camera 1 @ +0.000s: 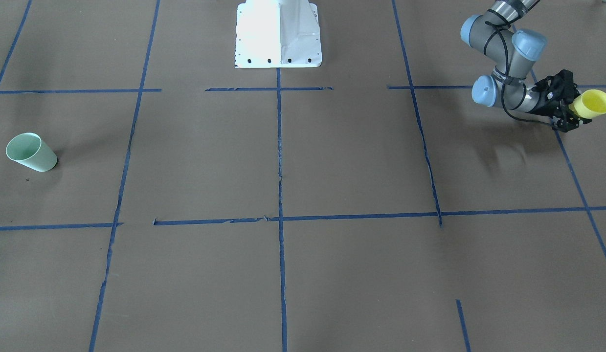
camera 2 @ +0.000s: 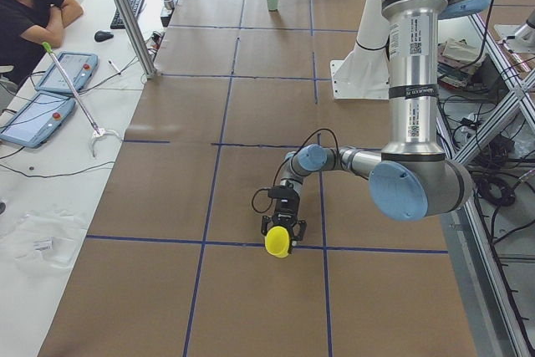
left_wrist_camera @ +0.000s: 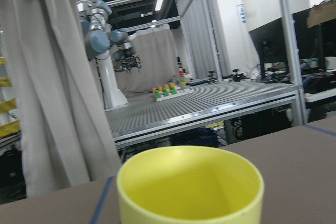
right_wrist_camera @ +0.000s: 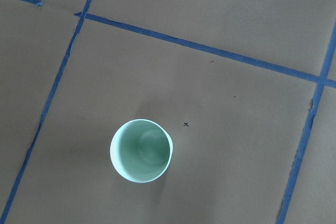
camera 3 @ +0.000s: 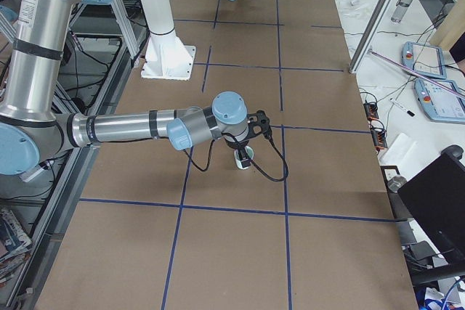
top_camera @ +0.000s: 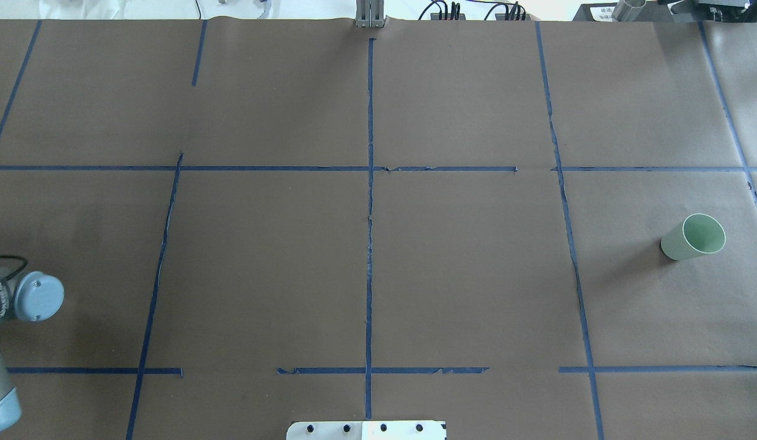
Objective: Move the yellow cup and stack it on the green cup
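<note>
The yellow cup (camera 1: 597,102) is held upright at the table's left end, and my left gripper (camera 1: 579,113) is shut on its side from a level approach. It also shows in the exterior left view (camera 2: 277,242) and fills the bottom of the left wrist view (left_wrist_camera: 189,187). I cannot tell whether it touches the table. The green cup (camera 1: 31,152) stands upright and alone at the table's right end (top_camera: 693,237). My right gripper (camera 3: 242,149) hovers straight above it. The right wrist view looks down into the green cup (right_wrist_camera: 142,150) and shows no fingers, but that gripper is open.
The white robot base (camera 1: 278,34) stands at the table's middle back edge. Blue tape lines (top_camera: 370,244) split the brown table cover into squares. A seated operator (camera 2: 25,6), tablets and a metal post (camera 2: 125,14) are beside the table.
</note>
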Controlling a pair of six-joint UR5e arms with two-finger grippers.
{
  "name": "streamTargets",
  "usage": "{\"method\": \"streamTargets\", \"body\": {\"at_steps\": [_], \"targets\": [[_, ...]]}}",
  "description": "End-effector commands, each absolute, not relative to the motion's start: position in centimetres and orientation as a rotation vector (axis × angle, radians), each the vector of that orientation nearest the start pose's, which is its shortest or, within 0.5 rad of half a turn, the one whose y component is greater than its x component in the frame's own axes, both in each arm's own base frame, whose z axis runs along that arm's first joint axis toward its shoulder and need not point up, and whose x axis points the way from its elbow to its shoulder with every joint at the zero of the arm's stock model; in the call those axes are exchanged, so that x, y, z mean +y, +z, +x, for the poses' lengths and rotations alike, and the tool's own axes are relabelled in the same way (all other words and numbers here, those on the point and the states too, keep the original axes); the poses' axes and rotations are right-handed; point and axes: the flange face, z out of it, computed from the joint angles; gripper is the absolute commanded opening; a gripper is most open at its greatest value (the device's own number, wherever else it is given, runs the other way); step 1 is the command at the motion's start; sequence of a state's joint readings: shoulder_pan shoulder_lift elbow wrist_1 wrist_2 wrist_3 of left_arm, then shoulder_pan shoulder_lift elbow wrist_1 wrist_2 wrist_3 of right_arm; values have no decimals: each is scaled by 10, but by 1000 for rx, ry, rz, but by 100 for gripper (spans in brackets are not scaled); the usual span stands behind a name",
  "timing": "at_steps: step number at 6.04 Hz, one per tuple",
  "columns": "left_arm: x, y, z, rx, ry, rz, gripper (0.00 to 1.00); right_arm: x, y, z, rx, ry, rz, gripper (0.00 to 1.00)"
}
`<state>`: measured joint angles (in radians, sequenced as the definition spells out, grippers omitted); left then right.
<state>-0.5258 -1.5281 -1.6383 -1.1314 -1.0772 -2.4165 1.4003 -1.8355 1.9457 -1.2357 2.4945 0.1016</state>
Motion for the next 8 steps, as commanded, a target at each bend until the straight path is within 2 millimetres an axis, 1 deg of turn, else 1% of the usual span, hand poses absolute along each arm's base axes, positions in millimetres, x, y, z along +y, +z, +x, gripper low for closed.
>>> {"method": "streamTargets", "body": {"at_steps": [1, 2, 3, 4, 5, 6, 7, 8], "targets": [[-464, 600, 319, -104, -1124, 648, 6, -410, 514, -49, -1011, -207, 276, 100], [-481, 577, 330, 57, -1054, 726, 6, -423, 495, -66, -1034, -189, 271, 100], [-492, 560, 337, 152, -982, 814, 7, -436, 473, -82, -1058, -170, 264, 100], [-505, 509, 365, 268, -934, 852, 9, -450, 448, -97, -1074, -189, 289, 100], [-528, 426, 399, 351, -820, 899, 9, -462, 429, -121, -1074, -208, 298, 100], [-532, 357, 427, 428, -677, 953, 9, -470, 405, -153, -1087, -179, 277, 100], [-501, 334, 459, 527, -520, 1014, 8, -478, 375, -183, -1106, -127, 262, 100], [-480, 306, 479, 570, -366, 1078, 8, -477, 354, -211, -1132, -127, 239, 100]]}}
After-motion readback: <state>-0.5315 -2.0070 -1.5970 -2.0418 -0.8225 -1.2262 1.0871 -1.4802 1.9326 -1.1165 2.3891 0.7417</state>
